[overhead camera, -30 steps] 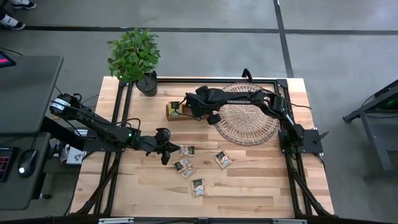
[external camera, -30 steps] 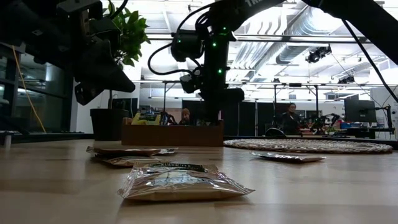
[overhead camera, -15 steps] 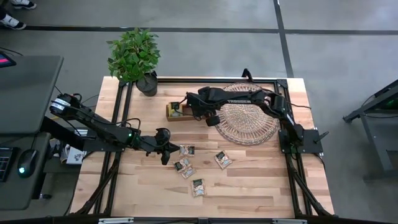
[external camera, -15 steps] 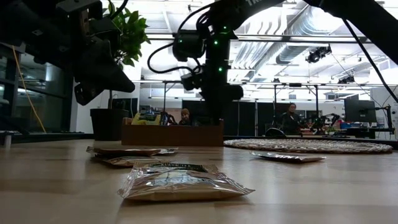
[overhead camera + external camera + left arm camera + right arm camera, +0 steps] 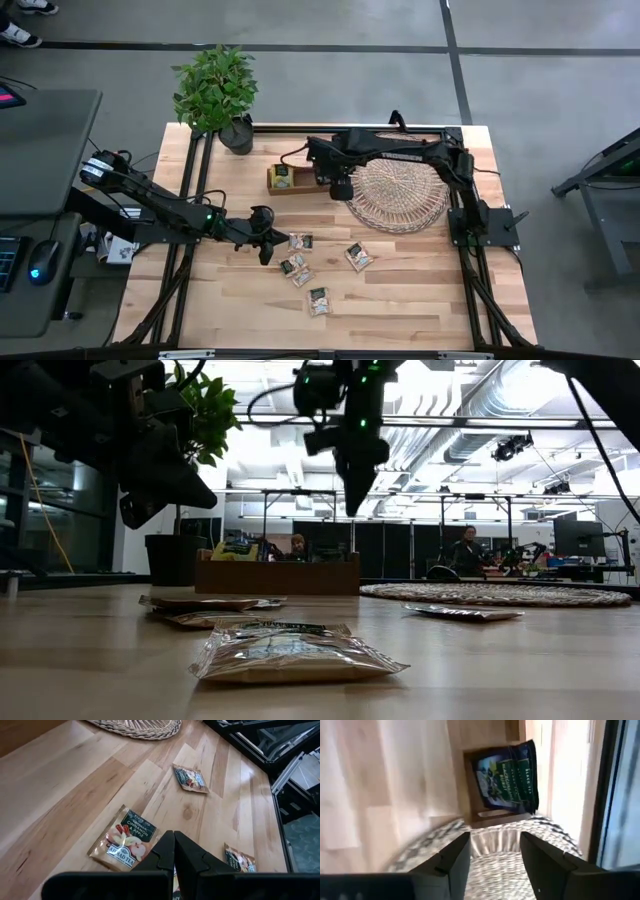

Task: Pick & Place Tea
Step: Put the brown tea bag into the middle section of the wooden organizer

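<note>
Tea sorting partly done

High view: five sachets (image 5: 318, 300) are left on the table (image 5: 420, 290). Left wrist view: left gripper (image 5: 174, 851) is pressed together, empty. Right wrist view: right gripper (image 5: 495, 851) is spread above a boxed sachet (image 5: 507, 777).

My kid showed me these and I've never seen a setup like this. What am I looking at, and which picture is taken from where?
It is a robot with two dark arms working at a wooden table. One picture looks straight down, one looks level across the tabletop, and two come from cameras on the arms' wrists.

On the table lie small tea packets, a narrow wooden box with packets in it, a round wicker tray and a potted plant.

The left gripper hangs just above the loose packets with its fingers closed and nothing in them. The right gripper is up in the air between the box and the tray, fingers apart, also empty. A dark packet sits in the box's end compartment.
</note>
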